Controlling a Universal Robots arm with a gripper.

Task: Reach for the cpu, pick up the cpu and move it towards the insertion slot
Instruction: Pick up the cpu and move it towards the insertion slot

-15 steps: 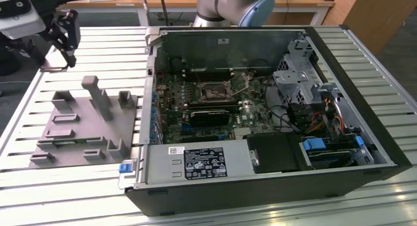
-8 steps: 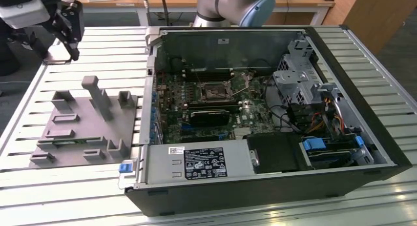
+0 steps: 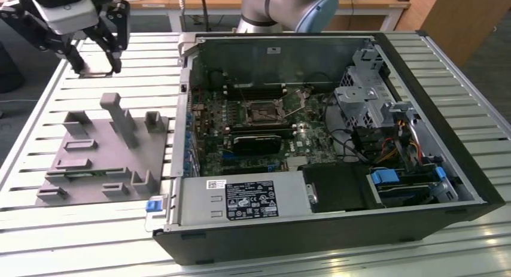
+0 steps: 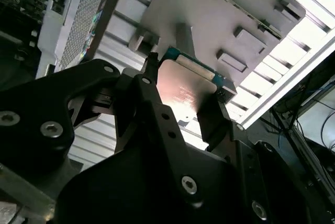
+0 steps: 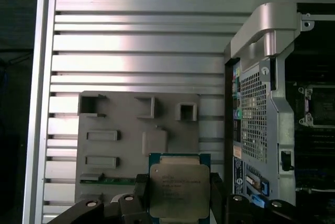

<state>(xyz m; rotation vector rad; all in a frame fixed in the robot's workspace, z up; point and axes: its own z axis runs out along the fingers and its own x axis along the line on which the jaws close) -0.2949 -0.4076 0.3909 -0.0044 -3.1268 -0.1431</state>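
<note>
First wrist view: the gripper (image 5: 179,195) is clenched on the cpu (image 5: 179,188), one black finger (image 5: 218,195) pressed to each of two opposite edges.

The cpu is a flat square chip. Its top is a dull silver metal lid with clipped corners and faint fine print. A narrow green border shows around the lid, clearest along one edge. In the second wrist view, which sees it at a slant, the same lid catches the light and turns a pale, pinkish sheen, with the green-blue edge showing at the far side.

It hangs in the gripper over the edge of the grey fixture plate (image 5: 120,116), which carries small raised blocks and pockets. The plate lies on the slatted metal table (image 3: 80,229).

Exterior view: the gripper is at the upper left, raised over the table just beyond the far end of the fixture plate, off the exterior view's left of the open computer case (image 3: 319,244).

The insertion slot (image 3: 262,112) is a small dark square socket with a silver frame. It sits near the middle of the green circuit board (image 3: 239,163) inside the case, with a thin lever standing beside it. The cpu and the slot are well apart, with the case wall between them.
</note>
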